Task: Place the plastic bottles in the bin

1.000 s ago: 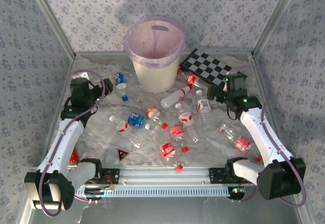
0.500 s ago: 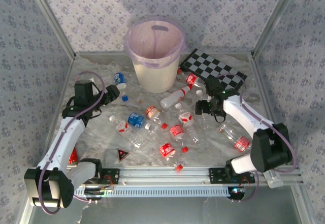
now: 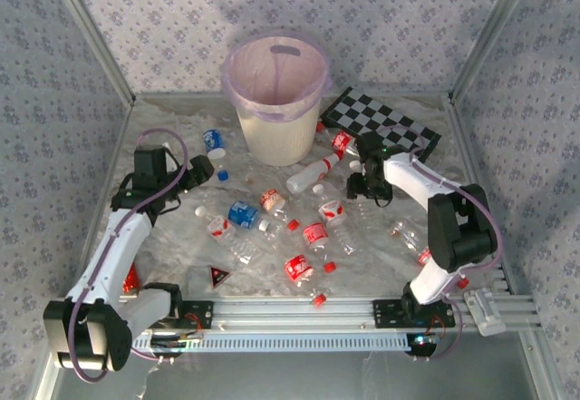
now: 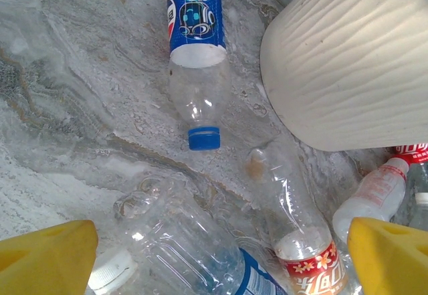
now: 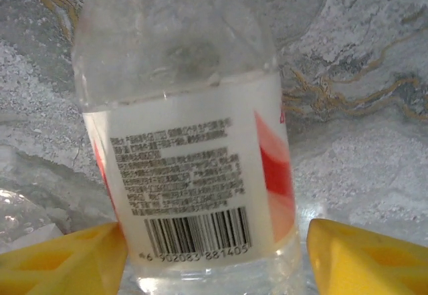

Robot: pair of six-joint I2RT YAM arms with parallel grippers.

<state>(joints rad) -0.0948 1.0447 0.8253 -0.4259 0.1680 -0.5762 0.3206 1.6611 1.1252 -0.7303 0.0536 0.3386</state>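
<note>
The cream bin with its pinkish bag stands at the back centre, its ribbed wall at the upper right of the left wrist view. Several plastic bottles lie scattered before it. My right gripper is open astride a red-and-white-labelled bottle; the left fingertip touches it and the right one stands off. My left gripper is open left of the bin, near a blue Pepsi bottle. A clear blue-labelled bottle and a red-labelled one lie ahead of its fingertips.
A black-and-white checkerboard lies flat at the back right. A small dark triangle sits near the front left. Red-capped bottles rest by the front rail. Patterned walls close in the table on three sides.
The right arm swung in from the right edge toward the centre and now straddles a bottle. The left gripper moved a little right and toward the front.
</note>
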